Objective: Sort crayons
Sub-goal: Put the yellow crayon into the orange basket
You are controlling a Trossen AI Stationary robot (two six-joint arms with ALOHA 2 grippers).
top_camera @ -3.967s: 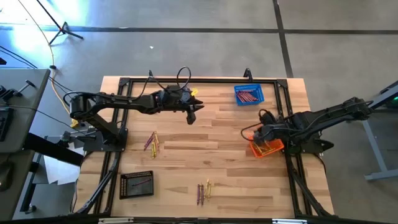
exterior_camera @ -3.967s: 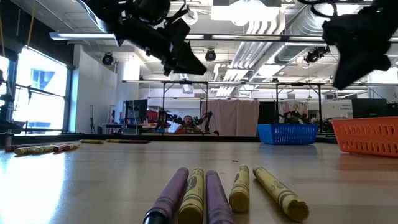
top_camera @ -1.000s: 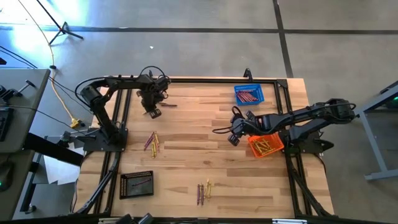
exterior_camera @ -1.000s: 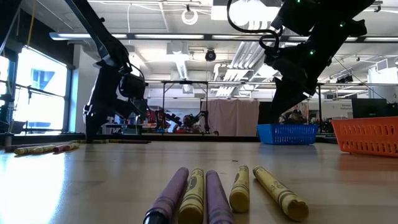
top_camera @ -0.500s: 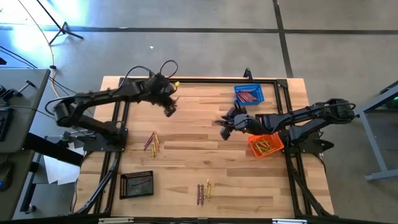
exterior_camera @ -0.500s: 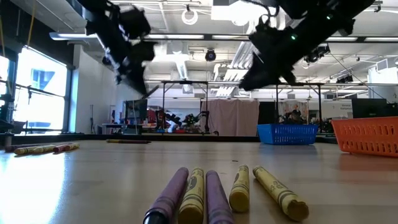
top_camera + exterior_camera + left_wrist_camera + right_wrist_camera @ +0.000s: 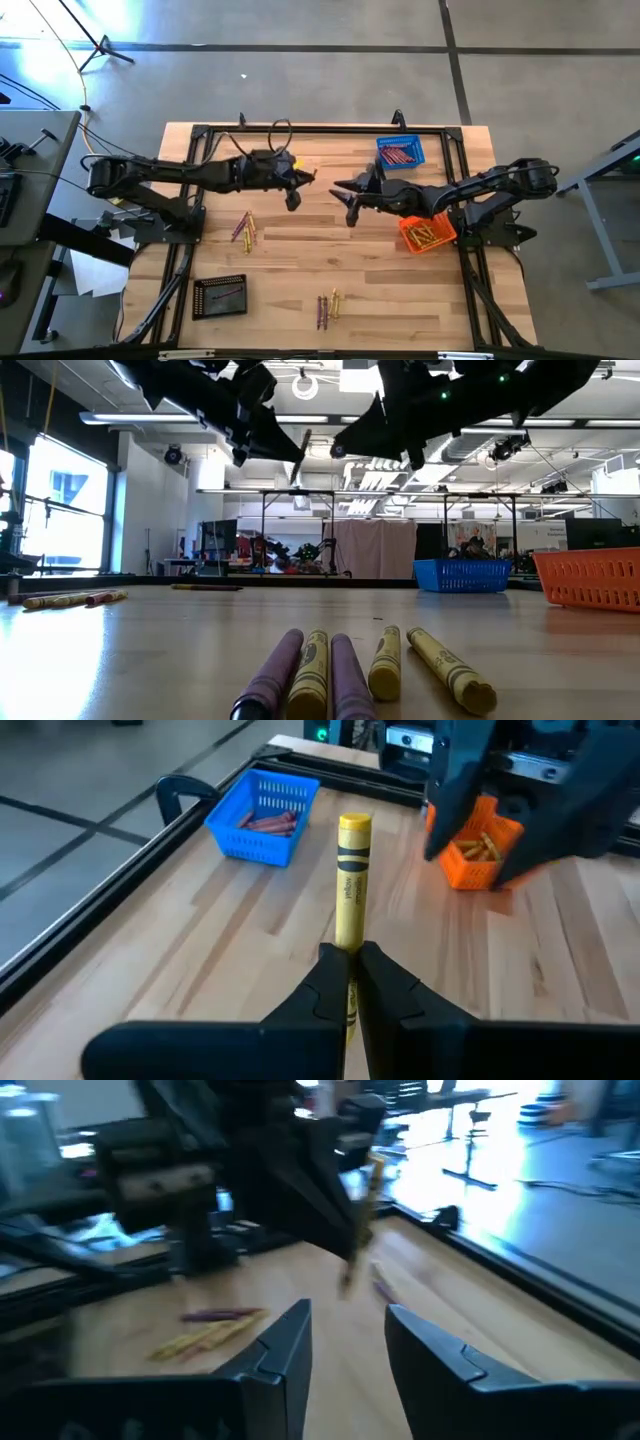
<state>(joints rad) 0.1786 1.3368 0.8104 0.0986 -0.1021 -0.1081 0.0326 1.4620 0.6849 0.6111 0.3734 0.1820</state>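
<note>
My left gripper (image 7: 296,190) is above the table's middle, shut on a yellow crayon (image 7: 350,870), which also shows in the low view (image 7: 297,460). My right gripper (image 7: 346,198) is open and empty, a short way right of the left one, and faces the crayon (image 7: 360,1210). More crayons lie flat on the table in a left group (image 7: 244,228) and a near group (image 7: 327,305). Red-orange crayons lie in the blue basket (image 7: 400,152), and yellow ones lie in the orange basket (image 7: 428,233). My left gripper pinches the yellow crayon around its middle between its two fingertips. The crayon lies across the fingertips and sticks out above and below them. It is lifted clear of the table and stands tilted in the low view.
A black mesh basket (image 7: 220,296) with a crayon in it stands near the front left. The blue basket is at the far right, and the orange basket is under the right arm. A black frame (image 7: 320,128) runs along the table's edges.
My left gripper has risen from the table near the far left and gone right toward the middle, carrying the yellow crayon clear of the table. My right gripper has risen and gone left toward it.
</note>
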